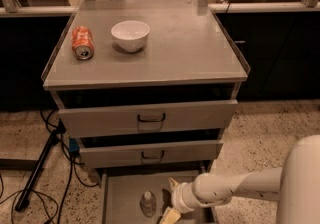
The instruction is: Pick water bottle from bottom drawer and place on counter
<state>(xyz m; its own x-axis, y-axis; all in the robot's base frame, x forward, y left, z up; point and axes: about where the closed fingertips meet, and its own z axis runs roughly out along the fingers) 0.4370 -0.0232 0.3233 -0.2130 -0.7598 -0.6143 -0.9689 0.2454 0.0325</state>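
The water bottle (pixel 147 203), clear with a white cap, stands upright in the open bottom drawer (pixel 120 195), near its middle. My gripper (pixel 169 200) comes in from the right on a white arm and sits just right of the bottle, its two tan fingers spread apart and holding nothing. One finger (pixel 173 185) is behind, the other (pixel 169 216) in front at the frame's lower edge. The counter (pixel 185 43) is the grey top above the drawers.
An orange soda can (pixel 82 43) lies on its side on the counter's left, next to a white bowl (pixel 130 35). Two shallower drawers (pixel 150 118) with dark handles jut out above the bottom one. A black stand leg and cables (pixel 37 173) lie on the floor at left.
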